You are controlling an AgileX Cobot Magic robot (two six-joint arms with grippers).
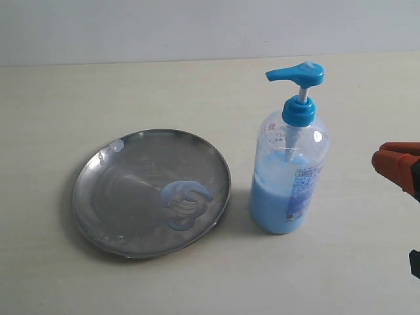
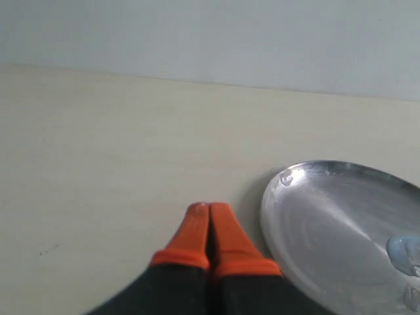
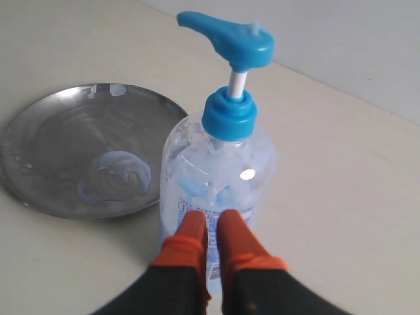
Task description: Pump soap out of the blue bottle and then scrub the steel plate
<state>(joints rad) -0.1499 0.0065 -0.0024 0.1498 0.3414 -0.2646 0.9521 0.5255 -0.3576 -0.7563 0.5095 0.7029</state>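
Note:
The steel plate (image 1: 125,190) lies flat on the table, left of the blue bottle (image 1: 289,170). A swirled smear of light blue soap (image 1: 186,203) sits on the plate's side nearest the bottle. The bottle stands upright, its blue pump head (image 1: 296,73) raised and its spout pointing toward the plate. My right gripper (image 1: 380,161) hangs at the right edge, apart from the bottle; in the right wrist view the gripper (image 3: 210,220) is shut on nothing, facing the bottle (image 3: 216,157). My left gripper (image 2: 209,209) is shut and empty, high above the table and well short of the plate.
The pale table (image 1: 197,85) runs back to a light wall. A small pale blob (image 1: 117,145) clings to the plate's far rim. A white dab sits on top of the pump head (image 3: 254,27).

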